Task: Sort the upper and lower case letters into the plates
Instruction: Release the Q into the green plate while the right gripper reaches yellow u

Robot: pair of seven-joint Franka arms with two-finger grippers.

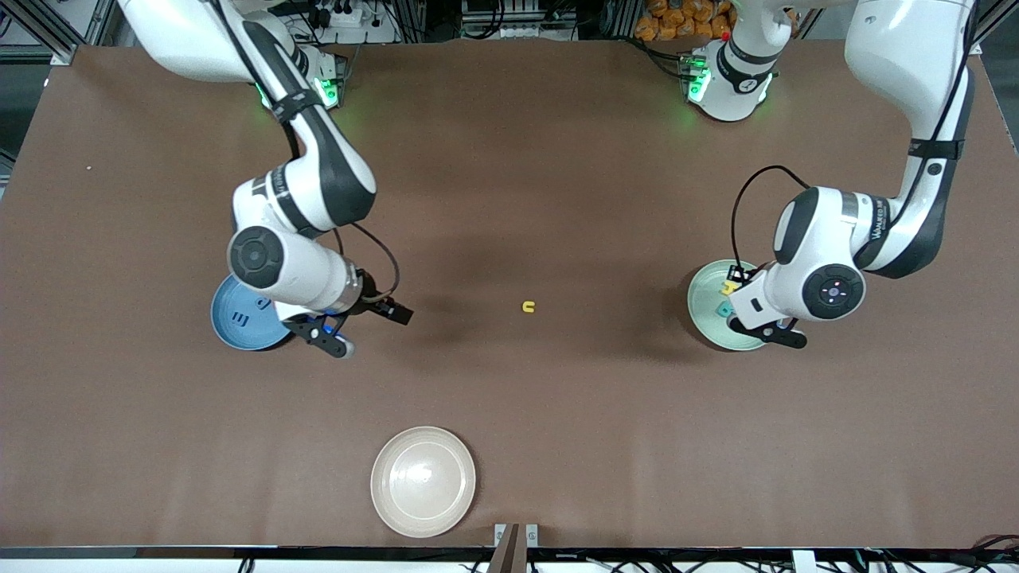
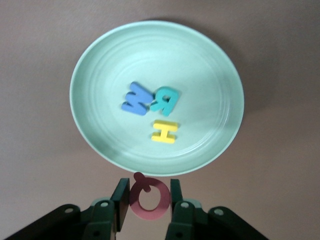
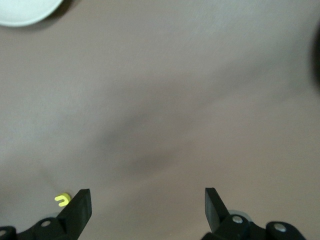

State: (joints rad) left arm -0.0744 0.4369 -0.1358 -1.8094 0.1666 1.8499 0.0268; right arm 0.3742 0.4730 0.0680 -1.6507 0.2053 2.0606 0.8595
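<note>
My left gripper [image 2: 148, 200] is letting go of a red letter Q [image 2: 149, 197], flat just above the rim of the mint green plate [image 2: 100, 60]. In that plate lie a blue W [image 2: 136, 99], a teal R [image 2: 165, 101] and a yellow H [image 2: 164, 132]. In the front view the left gripper [image 1: 776, 330] hangs over the mint plate [image 1: 704, 310]. The blue plate [image 1: 231, 330] carries a blue letter E [image 1: 240, 319]. Beside that plate, my right gripper [image 1: 362, 325] stands open and holds nothing. A small yellow letter [image 1: 529, 306] lies alone mid-table and also shows as a yellow letter [image 3: 62, 199] by the right gripper [image 3: 147, 205].
A cream-beige plate [image 1: 423, 481] sits near the table's front edge, holding nothing; its rim shows as the cream plate [image 3: 25, 10] in the right wrist view. The right arm's wrist covers part of the blue plate. Brown table surface lies between the two arms.
</note>
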